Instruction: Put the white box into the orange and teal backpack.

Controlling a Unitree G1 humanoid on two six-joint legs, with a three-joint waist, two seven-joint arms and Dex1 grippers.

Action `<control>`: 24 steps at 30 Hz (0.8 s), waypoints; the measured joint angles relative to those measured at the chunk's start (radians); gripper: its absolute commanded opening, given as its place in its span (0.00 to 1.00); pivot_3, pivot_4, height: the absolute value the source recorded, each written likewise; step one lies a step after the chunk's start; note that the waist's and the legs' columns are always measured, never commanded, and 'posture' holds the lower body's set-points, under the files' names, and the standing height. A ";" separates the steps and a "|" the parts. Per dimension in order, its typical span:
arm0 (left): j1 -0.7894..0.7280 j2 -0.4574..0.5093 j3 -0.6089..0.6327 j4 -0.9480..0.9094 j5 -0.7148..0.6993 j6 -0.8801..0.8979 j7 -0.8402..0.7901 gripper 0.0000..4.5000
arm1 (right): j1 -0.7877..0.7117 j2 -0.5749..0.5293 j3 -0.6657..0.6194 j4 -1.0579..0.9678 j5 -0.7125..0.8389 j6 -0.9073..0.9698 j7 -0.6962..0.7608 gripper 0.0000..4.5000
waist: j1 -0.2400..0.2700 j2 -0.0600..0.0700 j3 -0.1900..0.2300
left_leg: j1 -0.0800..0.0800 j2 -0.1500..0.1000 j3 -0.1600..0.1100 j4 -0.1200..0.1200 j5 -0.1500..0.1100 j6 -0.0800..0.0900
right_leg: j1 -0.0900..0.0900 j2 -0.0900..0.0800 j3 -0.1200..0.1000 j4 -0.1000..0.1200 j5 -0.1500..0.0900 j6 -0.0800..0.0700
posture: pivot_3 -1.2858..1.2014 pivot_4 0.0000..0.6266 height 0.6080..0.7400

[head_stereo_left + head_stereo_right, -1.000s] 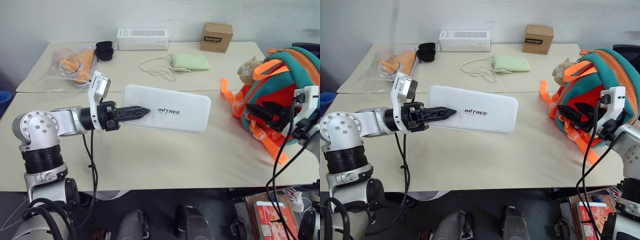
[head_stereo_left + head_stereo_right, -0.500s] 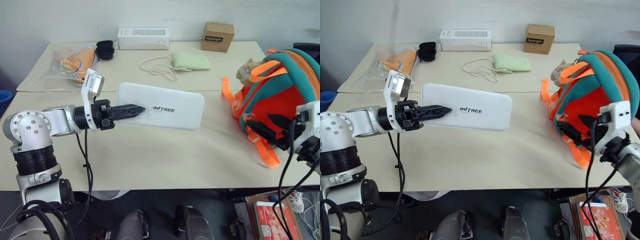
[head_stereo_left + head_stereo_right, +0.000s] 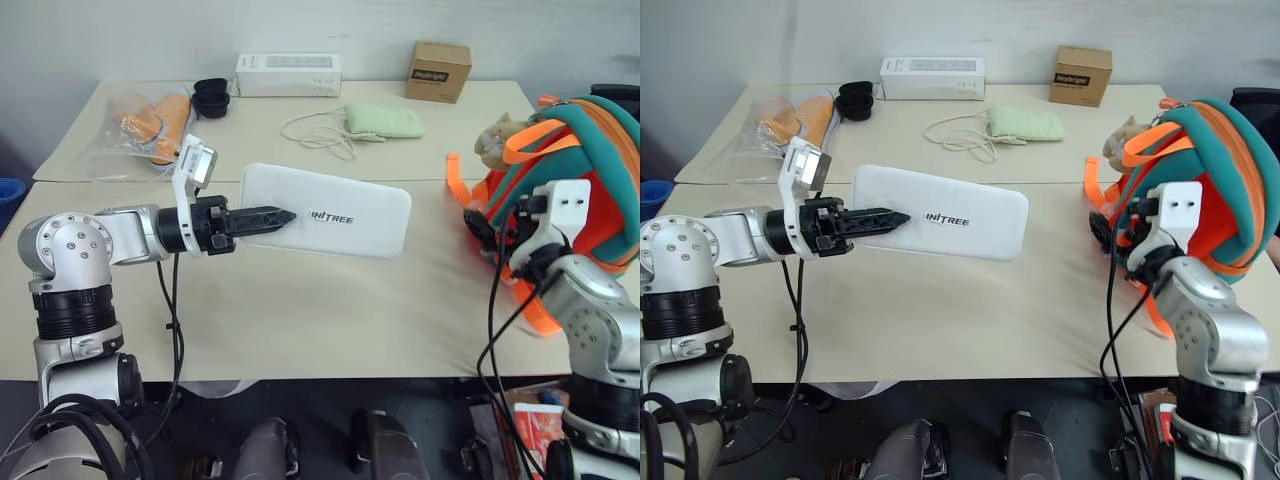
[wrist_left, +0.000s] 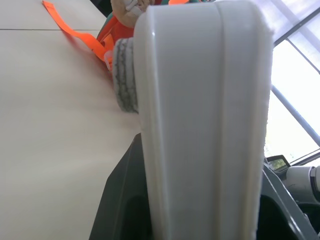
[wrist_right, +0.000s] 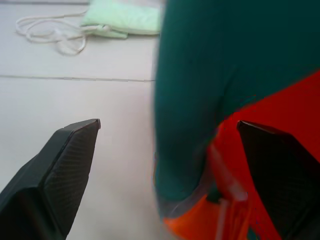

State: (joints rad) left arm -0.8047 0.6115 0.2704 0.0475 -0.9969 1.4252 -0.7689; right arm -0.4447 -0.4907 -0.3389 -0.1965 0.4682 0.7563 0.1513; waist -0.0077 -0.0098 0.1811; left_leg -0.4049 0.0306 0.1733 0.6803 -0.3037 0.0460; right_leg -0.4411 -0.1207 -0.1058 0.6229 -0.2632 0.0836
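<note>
The left end effector pinches the white box aloft; the right end effector, spread wide, must grip the orange and teal backpack (seemingly unopened).

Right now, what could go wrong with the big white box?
The left gripper pinches the white box by one end only, so the long free end might sag or slip. The right gripper, open against the orange and teal backpack, may push it over, and no wide opening shows for the box yet.
</note>
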 measured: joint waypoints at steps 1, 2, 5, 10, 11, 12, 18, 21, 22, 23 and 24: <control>-0.001 0.000 -0.005 0.003 0.000 -0.005 -0.002 0.29 | -0.036 0.004 0.010 0.057 -0.025 -0.032 -0.010 1.00 | -0.003 0.000 0.000 | 0.000 0.000 0.000 0.000 0.000 0.000 | 0.000 0.001 0.000 0.001 0.000 0.000 | 0.52 0.24 1.00; -0.002 0.000 -0.010 0.005 0.000 -0.010 -0.003 0.29 | -0.069 0.013 0.012 0.111 -0.046 -0.063 -0.022 1.00 | -0.007 0.000 0.000 | 0.000 0.000 0.001 0.000 0.000 0.000 | -0.001 0.001 0.000 0.002 0.000 0.000 | 0.52 0.24 1.00; -0.005 0.000 -0.014 0.009 0.001 -0.022 -0.004 0.29 | -0.140 0.038 0.006 0.254 -0.083 -0.159 -0.046 0.96 | -0.015 0.000 0.000 | -0.001 0.002 0.001 -0.001 0.001 -0.001 | -0.001 0.003 0.001 0.003 0.000 0.000 | 0.52 0.24 1.00; -0.011 0.004 -0.013 0.011 0.001 -0.044 -0.003 0.29 | -0.176 0.054 -0.013 0.356 -0.082 -0.255 -0.001 0.64 | -0.022 0.000 0.000 | -0.001 0.002 0.001 -0.001 0.001 -0.001 | -0.001 0.004 0.002 0.003 0.000 0.000 | 0.52 0.24 1.00; -0.011 0.005 -0.012 0.012 0.001 -0.045 -0.001 0.29 | -0.176 0.054 -0.013 0.359 -0.080 -0.258 0.017 0.56 | -0.023 0.000 0.000 | 0.000 0.002 0.001 -0.001 0.001 -0.001 | -0.001 0.004 0.002 0.003 0.000 0.000 | 0.52 0.24 1.00; -0.012 0.006 -0.010 0.014 0.001 -0.046 0.003 0.29 | -0.176 0.053 -0.013 0.361 -0.075 -0.259 0.039 0.48 | -0.024 0.000 0.000 | -0.001 0.003 0.001 -0.001 0.001 -0.001 | -0.001 0.004 0.002 0.003 0.000 0.000 | 0.52 0.24 1.00; -0.012 0.018 0.003 0.024 0.001 -0.050 0.016 0.29 | -0.152 0.005 -0.009 0.334 -0.008 -0.222 0.211 0.02 | -0.023 0.000 0.000 | -0.001 0.003 0.001 -0.002 0.001 -0.002 | -0.001 0.005 0.002 0.003 0.000 0.000 | 0.52 0.24 1.00; -0.012 0.032 0.007 0.030 0.002 -0.068 0.017 0.29 | -0.104 -0.068 0.020 0.250 0.100 -0.120 0.391 0.00 | -0.021 0.001 0.000 | -0.001 0.003 0.001 -0.001 0.001 -0.002 | -0.001 0.004 0.003 0.003 0.000 0.000 | 0.52 0.24 1.00; -0.015 0.038 0.011 0.040 0.002 -0.078 0.017 0.29 | -0.091 -0.099 0.028 0.216 0.141 -0.081 0.451 0.00 | -0.021 0.001 0.000 | -0.001 0.003 0.001 -0.001 0.001 -0.002 | -0.001 0.004 0.002 0.003 0.000 0.000 | 0.52 0.24 1.00; -0.016 0.047 0.022 0.052 0.005 -0.087 0.017 0.29 | -0.086 -0.131 0.031 0.183 0.178 -0.043 0.507 0.00 | -0.020 0.001 0.000 | -0.001 0.003 0.001 -0.001 0.001 -0.002 | -0.001 0.004 0.002 0.003 0.000 0.000 | 0.52 0.24 1.00; -0.020 0.056 0.028 0.066 0.007 -0.094 0.016 0.29 | -0.086 -0.158 0.029 0.160 0.211 -0.015 0.547 0.00 | -0.020 0.001 0.000 | -0.001 0.003 0.000 -0.001 0.001 -0.002 | -0.001 0.004 0.002 0.003 0.000 0.000 | 0.52 0.24 1.00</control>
State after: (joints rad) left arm -0.8246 0.6676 0.2988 0.1136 -0.9897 1.3313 -0.7529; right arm -0.5308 -0.6492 -0.3099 -0.0369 0.6788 0.7414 0.6982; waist -0.0279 -0.0093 0.1814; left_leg -0.4056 0.0337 0.1737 0.6791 -0.3026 0.0444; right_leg -0.4424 -0.1163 -0.1038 0.6259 -0.2632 0.0835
